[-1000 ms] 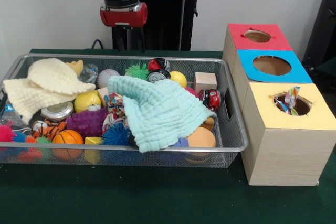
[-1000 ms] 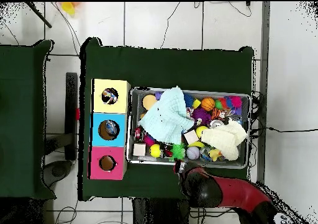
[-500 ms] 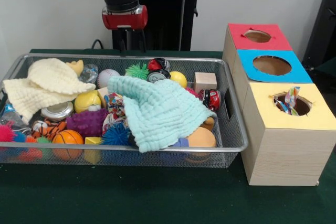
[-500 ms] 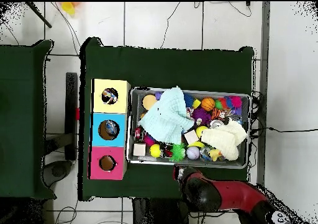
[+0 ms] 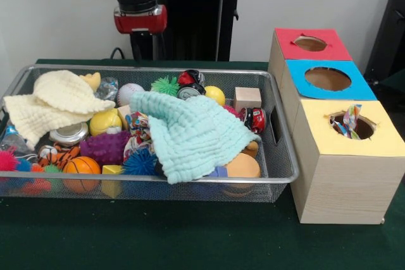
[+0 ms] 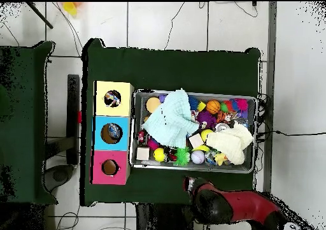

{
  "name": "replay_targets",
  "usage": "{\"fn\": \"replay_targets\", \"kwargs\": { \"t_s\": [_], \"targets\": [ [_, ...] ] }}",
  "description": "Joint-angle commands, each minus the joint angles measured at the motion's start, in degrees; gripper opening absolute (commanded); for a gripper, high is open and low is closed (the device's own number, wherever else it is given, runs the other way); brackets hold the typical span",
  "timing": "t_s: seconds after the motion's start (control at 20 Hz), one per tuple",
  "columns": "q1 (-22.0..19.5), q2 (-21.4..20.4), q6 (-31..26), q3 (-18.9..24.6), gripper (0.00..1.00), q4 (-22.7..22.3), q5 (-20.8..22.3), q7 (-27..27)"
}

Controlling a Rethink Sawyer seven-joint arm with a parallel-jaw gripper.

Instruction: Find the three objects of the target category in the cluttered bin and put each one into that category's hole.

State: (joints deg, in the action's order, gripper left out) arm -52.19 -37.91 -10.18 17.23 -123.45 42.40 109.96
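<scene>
The gripper [image 5: 147,47] hangs behind the cluttered wire bin [image 5: 278,156]; it is wide open

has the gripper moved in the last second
Yes. In the front view the gripper has slid left along the bin's far rim and sunk slightly; overhead, the arm has drawn back from the bin.
</scene>
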Motion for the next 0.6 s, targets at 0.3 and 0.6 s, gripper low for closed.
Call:
{"fn": "replay_targets", "kwargs": {
  "t_s": [0.3,0.6],
  "targets": [
    [0.85,-11.18,-7.60,6.40,1.00,0.72,-2.24,-3.91],
    [4.13,-5.57,-5.89,3.45,1.00,4.18,-0.18,-0.81]
  ]
}}
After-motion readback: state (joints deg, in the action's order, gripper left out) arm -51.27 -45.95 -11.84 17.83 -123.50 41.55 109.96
